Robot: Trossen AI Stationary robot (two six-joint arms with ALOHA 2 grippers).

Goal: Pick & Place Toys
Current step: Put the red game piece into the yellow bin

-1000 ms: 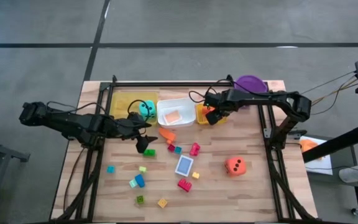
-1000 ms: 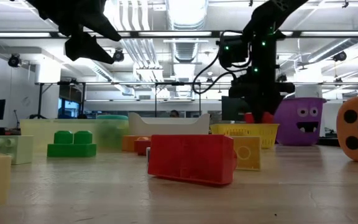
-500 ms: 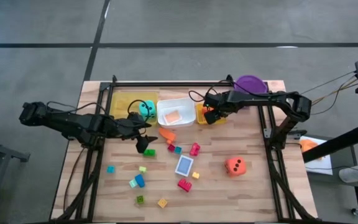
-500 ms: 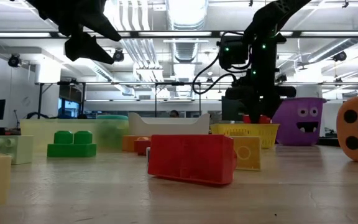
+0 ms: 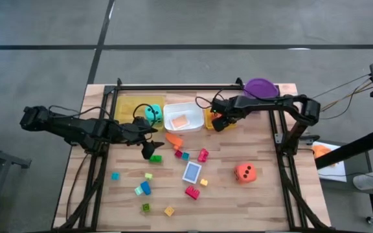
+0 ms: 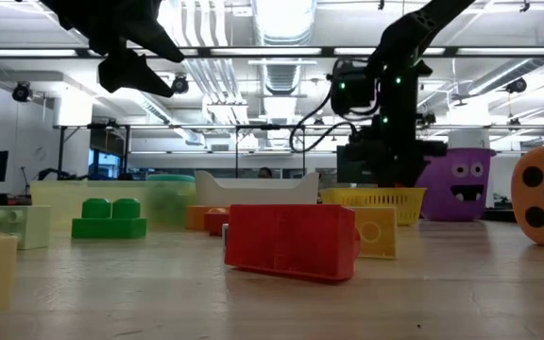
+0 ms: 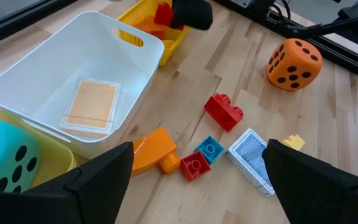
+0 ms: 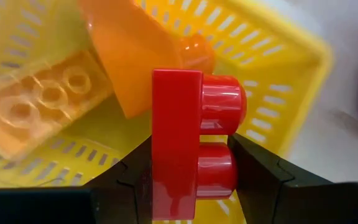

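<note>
Right wrist view is showing the right gripper (image 8: 191, 180) pinching a red block (image 8: 191, 143) over the yellow basket (image 8: 278, 50) at the far side; the left gripper (image 5: 149, 145), fingers spread and empty, is hovering near the green block (image 5: 155, 158)

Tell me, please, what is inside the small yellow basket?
The yellow basket holds an orange block and a pale yellow-orange brick. The right tool holds a red block over it, which covers part of the floor; anything beneath cannot be seen.

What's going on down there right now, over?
Right gripper shut on red block, over yellow basket. Left gripper open, above table. Nothing in the way.
</note>
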